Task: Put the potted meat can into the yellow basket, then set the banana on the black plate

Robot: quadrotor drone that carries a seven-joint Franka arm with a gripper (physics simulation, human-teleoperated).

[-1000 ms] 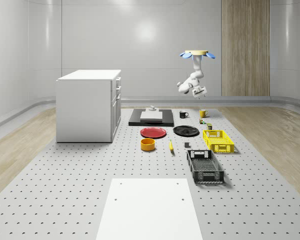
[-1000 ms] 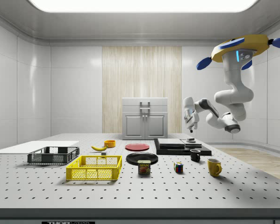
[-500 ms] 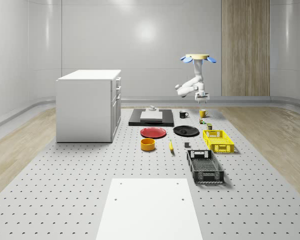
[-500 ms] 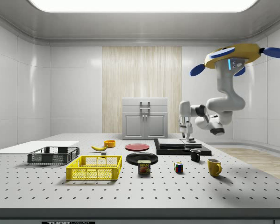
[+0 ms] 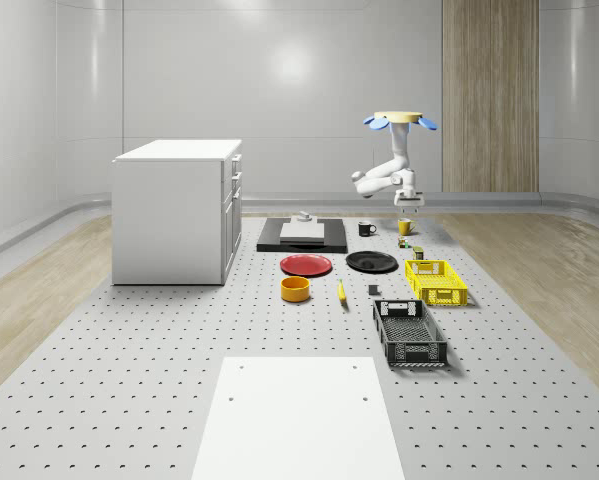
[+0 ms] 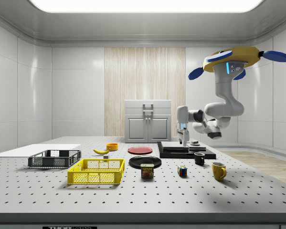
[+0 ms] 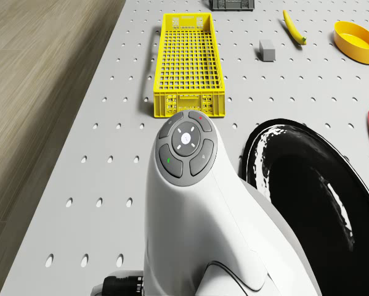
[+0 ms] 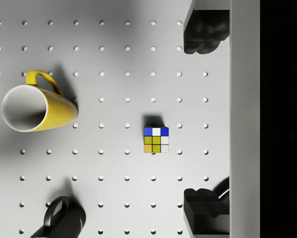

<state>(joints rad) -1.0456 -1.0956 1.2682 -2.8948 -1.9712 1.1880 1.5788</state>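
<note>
The potted meat can (image 6: 147,171) stands on the table just beyond the yellow basket (image 6: 97,171), at the side view's right of it. The banana (image 5: 341,291) lies between the orange bowl and the basket (image 5: 436,281). The black plate (image 5: 371,262) sits behind them. My drone (image 6: 231,59) hovers over the table's far right part, above the mugs. My gripper (image 6: 182,140) hangs high over the table and points down, open. In the wrist view its fingers (image 8: 204,34) stand wide apart with nothing between them, above a colour cube (image 8: 156,139).
A yellow mug (image 8: 36,108) and a black mug (image 8: 64,220) stand near the cube. A red plate (image 5: 306,265), an orange bowl (image 5: 295,289), a black crate (image 5: 409,332), a dark slab (image 5: 301,238), a white cabinet (image 5: 179,210) and a small grey block (image 7: 267,50) share the table.
The drone has drifted toward the side view's left and sunk slightly. The arm has swung the gripper lower and further left in that view. The table objects have not moved.
</note>
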